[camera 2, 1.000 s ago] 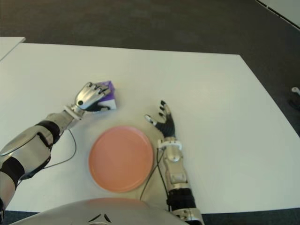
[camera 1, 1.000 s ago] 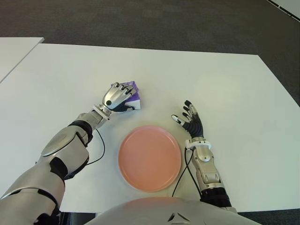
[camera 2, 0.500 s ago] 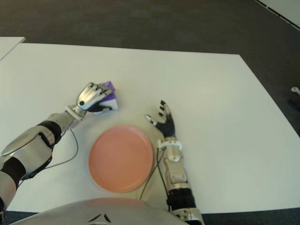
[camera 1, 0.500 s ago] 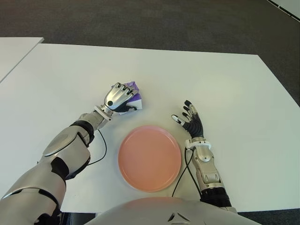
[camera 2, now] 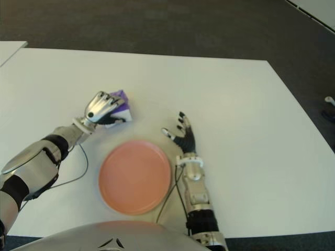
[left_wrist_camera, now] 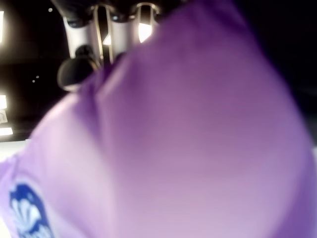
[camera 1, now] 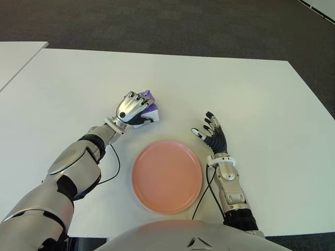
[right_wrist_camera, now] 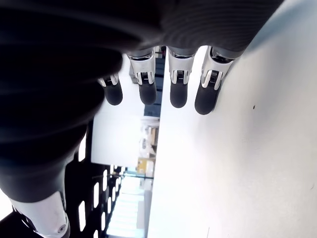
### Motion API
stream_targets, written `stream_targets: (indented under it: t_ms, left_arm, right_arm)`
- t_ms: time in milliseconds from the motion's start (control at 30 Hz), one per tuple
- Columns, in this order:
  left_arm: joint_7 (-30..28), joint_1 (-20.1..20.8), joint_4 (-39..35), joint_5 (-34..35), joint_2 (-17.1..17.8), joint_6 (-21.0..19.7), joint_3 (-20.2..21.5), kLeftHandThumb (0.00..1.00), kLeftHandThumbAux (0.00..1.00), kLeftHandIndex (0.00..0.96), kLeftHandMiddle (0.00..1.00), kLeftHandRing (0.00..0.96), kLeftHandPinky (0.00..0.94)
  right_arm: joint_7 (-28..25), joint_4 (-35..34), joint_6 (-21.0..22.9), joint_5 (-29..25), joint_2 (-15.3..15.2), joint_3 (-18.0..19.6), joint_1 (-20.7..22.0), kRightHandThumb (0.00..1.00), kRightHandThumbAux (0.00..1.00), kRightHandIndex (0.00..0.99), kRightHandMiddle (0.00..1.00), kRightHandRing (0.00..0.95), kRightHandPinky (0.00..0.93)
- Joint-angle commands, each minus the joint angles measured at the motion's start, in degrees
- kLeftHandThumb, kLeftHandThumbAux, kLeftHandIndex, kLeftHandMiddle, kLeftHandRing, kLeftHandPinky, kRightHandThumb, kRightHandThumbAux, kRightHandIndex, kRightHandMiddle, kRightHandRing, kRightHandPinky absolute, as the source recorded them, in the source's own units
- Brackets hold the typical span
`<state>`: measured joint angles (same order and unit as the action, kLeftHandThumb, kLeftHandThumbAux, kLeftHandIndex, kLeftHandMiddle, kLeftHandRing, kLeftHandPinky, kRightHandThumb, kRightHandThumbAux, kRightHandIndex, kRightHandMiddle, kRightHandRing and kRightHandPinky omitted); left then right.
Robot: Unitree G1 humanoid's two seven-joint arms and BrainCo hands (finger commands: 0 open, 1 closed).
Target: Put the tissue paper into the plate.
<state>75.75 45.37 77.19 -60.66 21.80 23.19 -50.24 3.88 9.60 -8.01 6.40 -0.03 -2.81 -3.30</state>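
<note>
The left hand has its fingers curled down over a purple tissue pack on the white table, holding it from above. The pack sits beyond the pink plate, off its far-left edge and clear of the rim, so nothing lies in the plate. Whether the pack is lifted or touching the tabletop cannot be told from above. Only its far corner and a strip of white along its lower side show past the knuckles. Close up from the wrist, the purple wrapper fills nearly everything, with a small blue printed mark near one corner and two metal fingers wrapped over its upper edge.

The silver left forearm runs back from the plate's left side toward the robot's body, and a thin black cable loops on the table between that arm and the plate.

The right hand shows just beside the plate's far-right edge, palm turned inward, fingers spread and straight, holding nothing. From its own wrist, four dark fingertips hang side by side, loosely extended over the bare white surface. Another black cable trails along the plate's right rim beside the right forearm.

Dark carpet lies past the far end of the table.
</note>
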Motion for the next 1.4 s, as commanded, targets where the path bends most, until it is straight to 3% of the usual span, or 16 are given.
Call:
stream_targets:
  t_ms: [33, 467, 1100, 1233, 1400]
  left_arm:
    - [1.17, 1.54, 0.08, 0.91, 1.22, 1.49, 1.33, 0.752, 0.697, 0.442, 0.863, 0.859, 0.832]
    - [2.59, 7.41, -1.99, 4.07, 4.26, 7.91, 6.65, 0.751, 0.698, 0.442, 0.861, 0.855, 0.831]
    - [5.73, 12.45, -8.22, 5.26, 7.91, 16.36, 11.50, 0.747, 0.699, 0.442, 0.852, 0.849, 0.836]
    - [4.13, 12.13, -14.56, 6.21, 9.16, 19.49, 13.77, 0.746, 0.699, 0.442, 0.849, 0.848, 0.839]
    - [-2.08, 7.56, -26.29, 8.55, 10.02, 21.88, 16.77, 0.747, 0.698, 0.442, 0.848, 0.848, 0.839]
  right_arm:
    - [-0.38, 3.01, 2.24, -0.52, 0.06, 0.17, -1.68, 0.194, 0.730, 0.000, 0.053, 0.072, 0.105]
    - [-0.38, 4.78, 0.84, -0.75, 0.39, 0.36, -0.79, 0.188, 0.723, 0.000, 0.053, 0.073, 0.114]
    - [-0.08, 6.72, -0.63, -0.26, 0.69, 0.38, 0.24, 0.157, 0.720, 0.000, 0.060, 0.078, 0.119]
    - [0.02, 6.83, -0.66, -0.17, 0.74, 0.35, 0.37, 0.154, 0.723, 0.000, 0.065, 0.085, 0.130]
    - [0.18, 6.92, -0.64, 0.04, 0.76, 0.24, 0.46, 0.153, 0.722, 0.000, 0.064, 0.083, 0.120]
